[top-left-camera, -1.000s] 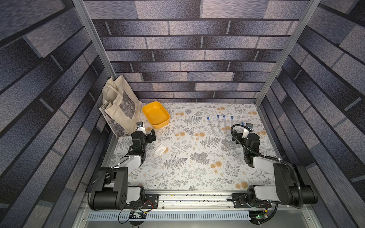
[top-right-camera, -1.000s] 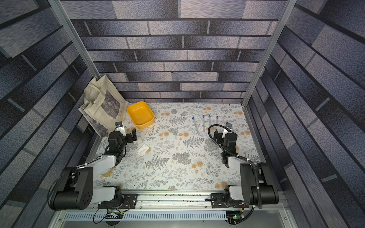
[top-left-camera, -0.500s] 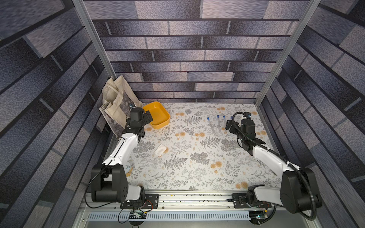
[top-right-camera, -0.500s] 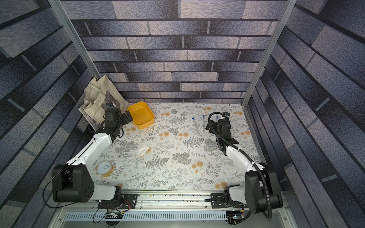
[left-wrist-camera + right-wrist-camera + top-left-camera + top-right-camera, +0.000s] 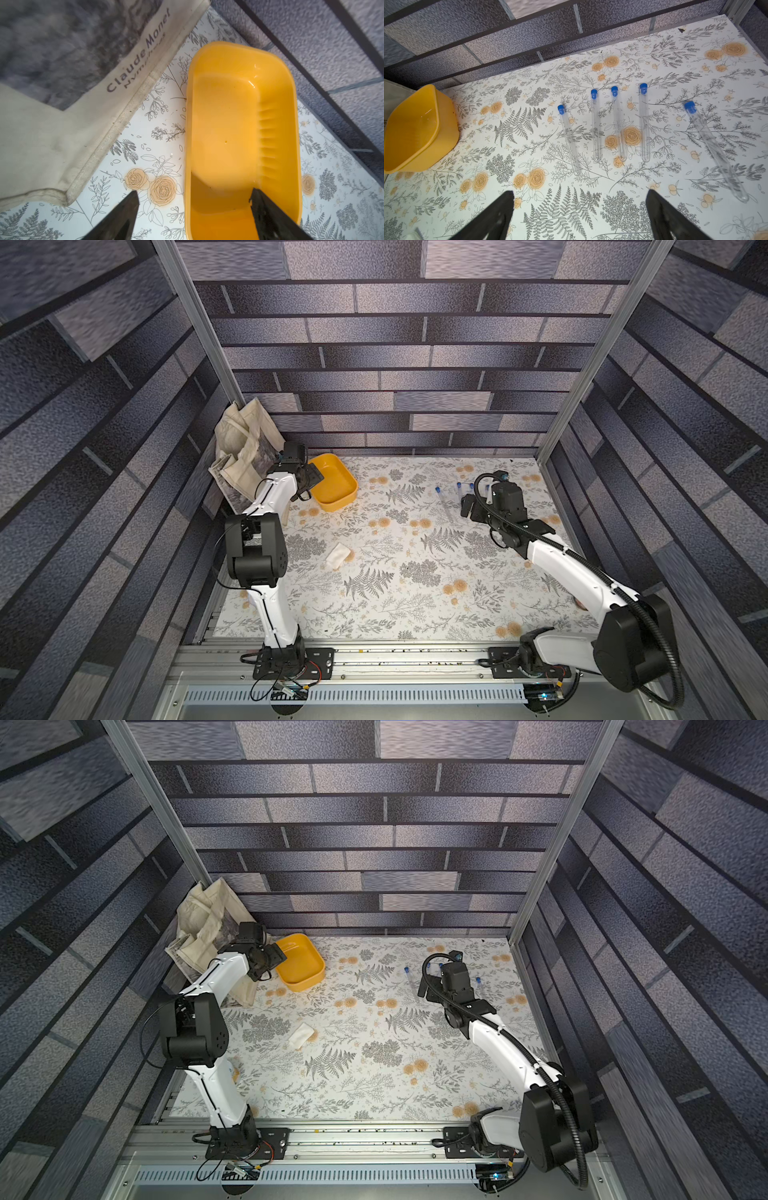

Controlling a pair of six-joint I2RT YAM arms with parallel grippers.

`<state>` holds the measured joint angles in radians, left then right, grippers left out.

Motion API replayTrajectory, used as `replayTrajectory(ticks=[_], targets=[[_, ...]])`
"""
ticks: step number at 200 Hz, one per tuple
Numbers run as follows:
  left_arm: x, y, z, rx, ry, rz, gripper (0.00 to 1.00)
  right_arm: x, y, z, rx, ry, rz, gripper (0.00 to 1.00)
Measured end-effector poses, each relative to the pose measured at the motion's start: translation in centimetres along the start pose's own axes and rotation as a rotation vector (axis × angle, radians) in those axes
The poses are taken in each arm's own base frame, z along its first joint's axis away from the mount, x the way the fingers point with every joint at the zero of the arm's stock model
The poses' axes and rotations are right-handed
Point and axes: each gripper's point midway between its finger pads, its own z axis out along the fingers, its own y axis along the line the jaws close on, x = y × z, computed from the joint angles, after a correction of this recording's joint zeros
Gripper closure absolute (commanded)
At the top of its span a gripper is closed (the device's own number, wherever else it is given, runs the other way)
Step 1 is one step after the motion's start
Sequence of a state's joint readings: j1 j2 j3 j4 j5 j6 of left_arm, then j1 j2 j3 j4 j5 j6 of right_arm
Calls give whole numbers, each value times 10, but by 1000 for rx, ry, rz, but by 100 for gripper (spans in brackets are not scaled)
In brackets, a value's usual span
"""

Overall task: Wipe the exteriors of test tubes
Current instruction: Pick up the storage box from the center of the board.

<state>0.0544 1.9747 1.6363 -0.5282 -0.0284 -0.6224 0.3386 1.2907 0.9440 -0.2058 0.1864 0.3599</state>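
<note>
Several clear test tubes with blue caps (image 5: 595, 126) lie side by side on the floral table at the far right, one more (image 5: 714, 149) apart and slanted; in both top views only one tube (image 5: 443, 502) (image 5: 409, 979) and a few caps show beside the arm. My right gripper (image 5: 580, 194) (image 5: 467, 506) (image 5: 424, 986) hangs open just short of the tubes' rounded ends, holding nothing. My left gripper (image 5: 194, 193) (image 5: 313, 479) (image 5: 276, 957) is open astride the left rim of the yellow tray (image 5: 239, 124) (image 5: 334, 485), one finger over the table, one over the tray's inside.
A folded white cloth (image 5: 337, 556) (image 5: 301, 1035) lies mid-table left of centre. A beige tote bag (image 5: 245, 456) (image 5: 62, 124) leans in the far left corner beside the tray. Brick-patterned walls close in three sides.
Both arms have unfolded from the front and reached to the far side. The left gripper has swung from the tote bag to the tray rim and its jaws have narrowed a little. The right has settled by the tubes.
</note>
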Motion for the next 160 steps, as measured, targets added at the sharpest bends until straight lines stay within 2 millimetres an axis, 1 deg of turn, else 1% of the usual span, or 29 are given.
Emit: replayTrajectory(ticks=[11,26,45,73,82,91,101,119,126,160], targets=[[2,0,7,-13,29,-7,27,-3,1,-4,4,8,-7,0],[5,0,15,-30,60,-8,28,-5,1,-9,6,14,-19,0],[8,4,23,-53,95,-10,31,-1,-1,-15,10,34,-29,0],[9,7,35,-79,128,-10,38,5,-2,-21,7,60,-42,0],[8,8,39,-84,138,-12,43,7,-1,-22,-1,70,-46,0],[7,7,43,-85,145,-11,44,9,0,-25,-12,76,-47,0],[9,8,49,-88,156,-4,49,9,2,-28,-28,77,-49,0],[9,7,58,-96,173,9,50,10,4,-36,-49,74,-50,0],[9,7,61,-98,179,11,51,10,5,-38,-56,73,-51,0],[11,5,73,-97,204,39,70,19,2,-42,-55,87,-52,0]])
